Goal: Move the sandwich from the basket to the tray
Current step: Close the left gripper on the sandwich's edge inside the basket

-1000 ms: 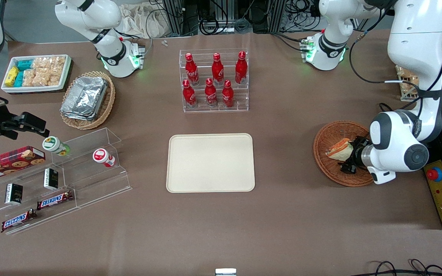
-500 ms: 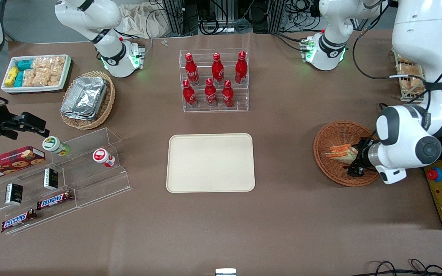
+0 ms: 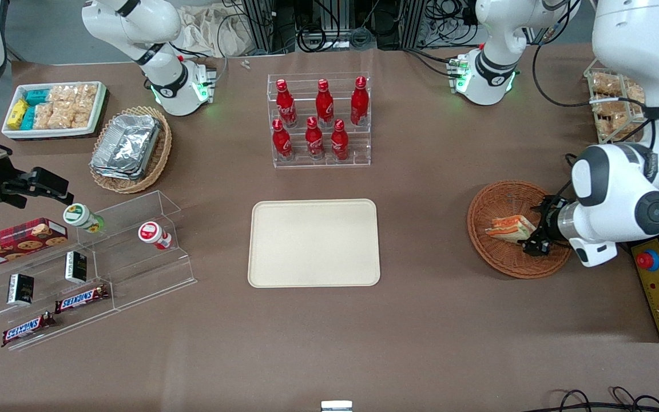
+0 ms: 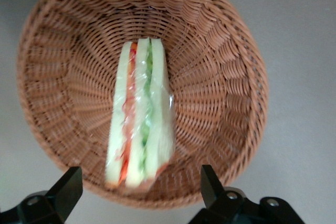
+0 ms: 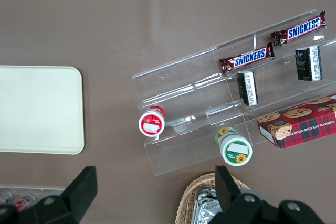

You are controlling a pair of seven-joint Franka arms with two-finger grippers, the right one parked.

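The sandwich [image 3: 509, 228], a pale wedge with orange-red and green layers, lies in the round reddish-brown wicker basket [image 3: 498, 258] toward the working arm's end of the table. It also shows in the left wrist view [image 4: 139, 116], inside the basket [image 4: 220, 72]. My left gripper [image 3: 537, 233] hangs over the basket's rim beside the sandwich, open and empty [image 4: 140, 184], its fingers [image 4: 209, 182] standing wide apart on either side of the sandwich's nearest end. The cream tray [image 3: 313, 242] lies flat at the table's middle and holds nothing.
A clear rack of red bottles [image 3: 319, 121] stands farther from the front camera than the tray. A yellow control box with a red button [image 3: 656, 286] lies beside the basket at the table's end. A tan basket of foil trays [image 3: 129, 147], snack bin and acrylic shelves lie toward the parked arm's end.
My left gripper has risen straight up over the basket. The sandwich has settled flatter in the basket.
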